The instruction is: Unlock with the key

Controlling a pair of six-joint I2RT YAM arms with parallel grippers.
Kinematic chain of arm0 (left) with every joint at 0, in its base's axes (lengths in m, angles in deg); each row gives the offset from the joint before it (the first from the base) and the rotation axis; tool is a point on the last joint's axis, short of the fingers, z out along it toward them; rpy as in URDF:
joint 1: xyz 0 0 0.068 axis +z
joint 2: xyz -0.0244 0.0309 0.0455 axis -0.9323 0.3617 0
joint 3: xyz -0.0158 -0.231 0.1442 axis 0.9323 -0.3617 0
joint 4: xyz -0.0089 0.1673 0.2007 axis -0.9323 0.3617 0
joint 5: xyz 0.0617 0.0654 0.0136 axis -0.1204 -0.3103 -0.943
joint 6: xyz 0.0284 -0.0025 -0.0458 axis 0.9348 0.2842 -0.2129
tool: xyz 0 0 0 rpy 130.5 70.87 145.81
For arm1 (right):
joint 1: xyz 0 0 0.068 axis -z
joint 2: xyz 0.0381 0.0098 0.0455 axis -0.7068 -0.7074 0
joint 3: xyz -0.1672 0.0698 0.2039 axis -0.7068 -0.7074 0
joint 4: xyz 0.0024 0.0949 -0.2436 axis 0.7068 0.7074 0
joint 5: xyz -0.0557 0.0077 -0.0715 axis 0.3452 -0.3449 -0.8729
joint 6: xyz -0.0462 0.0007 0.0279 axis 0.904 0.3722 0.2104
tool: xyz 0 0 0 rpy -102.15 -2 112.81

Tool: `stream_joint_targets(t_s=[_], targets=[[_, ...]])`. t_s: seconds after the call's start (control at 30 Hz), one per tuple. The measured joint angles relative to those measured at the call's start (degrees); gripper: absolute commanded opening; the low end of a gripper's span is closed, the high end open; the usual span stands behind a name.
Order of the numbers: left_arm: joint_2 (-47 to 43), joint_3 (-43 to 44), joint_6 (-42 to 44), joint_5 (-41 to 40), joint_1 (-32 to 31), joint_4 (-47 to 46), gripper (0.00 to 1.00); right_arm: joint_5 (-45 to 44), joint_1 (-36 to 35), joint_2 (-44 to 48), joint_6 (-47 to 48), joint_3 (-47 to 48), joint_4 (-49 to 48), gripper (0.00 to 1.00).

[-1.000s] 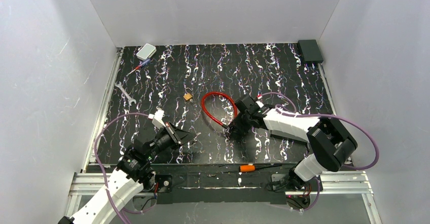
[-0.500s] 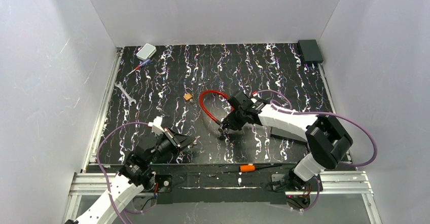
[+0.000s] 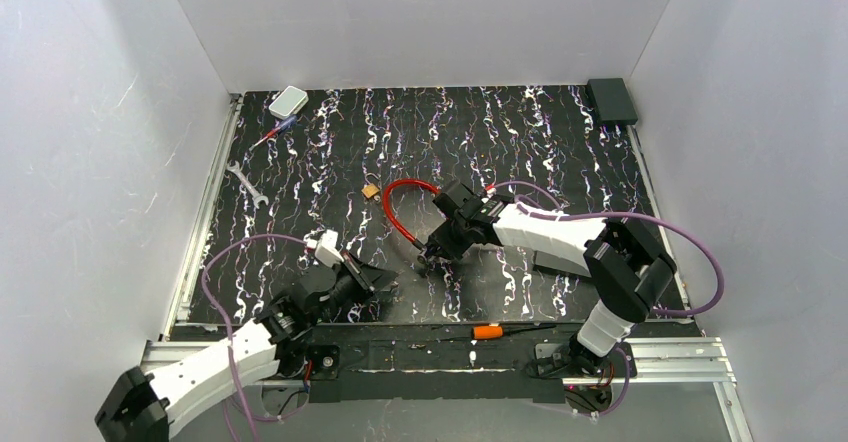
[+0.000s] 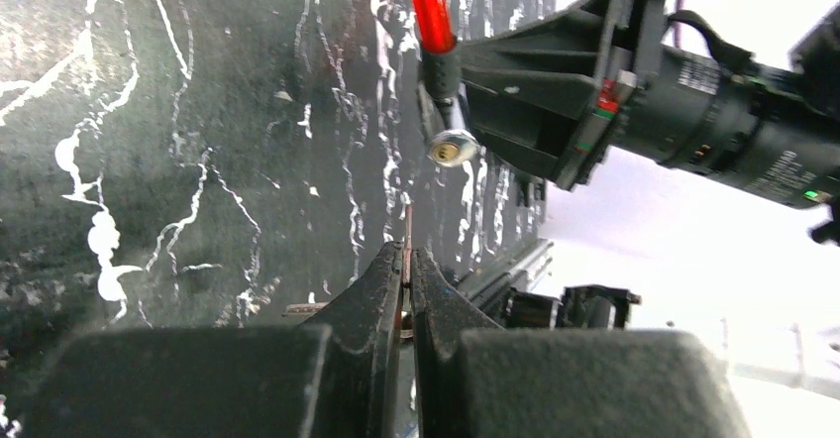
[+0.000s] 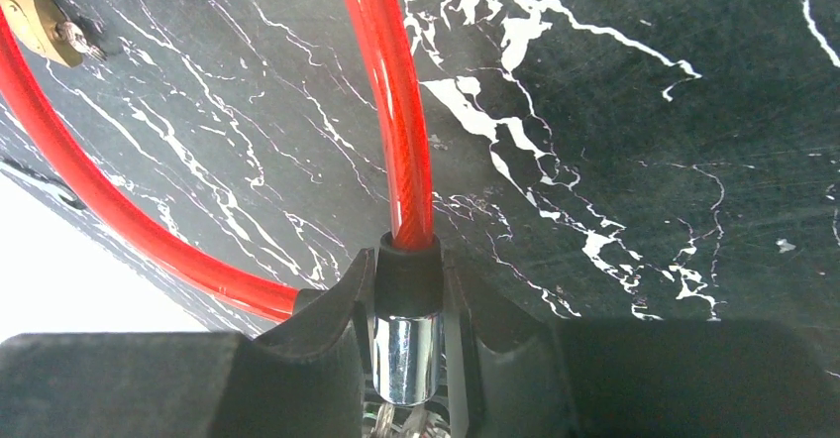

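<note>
Orange-handled tool (image 3: 487,331) lies at bottom centre of the top view, at the near edge of the black marbled mat (image 3: 560,152). Up and left of it, the L gripper (image 4: 407,260) is pinched tight on the key (image 4: 407,235); in the L wrist view only a thin edge-on sliver shows betw. the fingers, poking past the tips. Key tip points at the chrome barrel (image 4: 454,147) of the red cable lock (image 5: 396,111), near it but w/ a clear gap. R gripper (image 5: 408,272), mid-frame in the top view, is clamped on that lock's end: fingers squeeze the black collar (image 5: 406,260) and the barrel, and the cable runs up and away from them. The cable loops back toward upper left of the R wrist view, passing close by a small brass padlock (image 5: 40,22) on the mat. Further back at left is a silver wrench (image 3: 246,184), then a small screwdriver (image 3: 272,134) and a white box (image 3: 288,101). A black box (image 3: 611,100) sits in the far R corner.
</note>
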Motion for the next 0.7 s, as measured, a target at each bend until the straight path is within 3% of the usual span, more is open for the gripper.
stream_joint_targets(t_s=[0.2,0.7], targets=[[12.22,-0.16,1.22,-6.46,-4.24,-10.80,0.00,0.06,0.00,0.02,-1.35,-0.04,0.57,0.01],[24.62,-0.28,6.16,-14.50,-11.29,-29.72,0.00,-0.37,0.00,1.31,-4.06,-2.58,0.66,0.01]])
